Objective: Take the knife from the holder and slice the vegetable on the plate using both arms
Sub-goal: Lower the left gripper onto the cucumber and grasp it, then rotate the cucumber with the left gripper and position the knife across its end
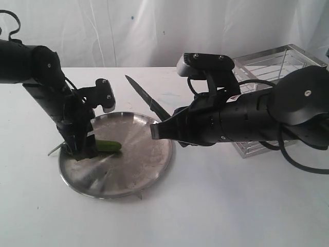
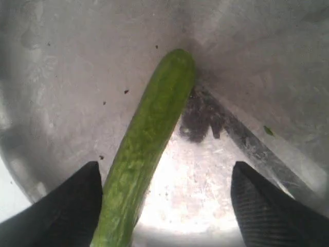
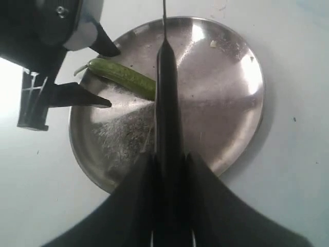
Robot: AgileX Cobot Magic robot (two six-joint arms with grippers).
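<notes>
The green vegetable (image 1: pixel 109 146) lies on the left part of the round steel plate (image 1: pixel 154 175). My left gripper (image 1: pixel 82 149) reaches down over the vegetable's stem end. In the left wrist view the vegetable (image 2: pixel 149 139) runs between the wide-apart fingers, right beside one finger (image 2: pixel 77 206) and far from the other, so my left gripper (image 2: pixel 165 167) is open. My right gripper (image 1: pixel 157 131) is shut on the black handle of the knife (image 1: pixel 144 95), whose blade points up and away over the plate's far edge. In the right wrist view the knife (image 3: pixel 167 103) crosses above the vegetable's (image 3: pixel 123 76) free end.
The silver wire holder (image 1: pixel 272 67) stands at the back right, behind my right arm. White tabletop surrounds the plate (image 3: pixel 231 103), and a white backdrop closes the far side.
</notes>
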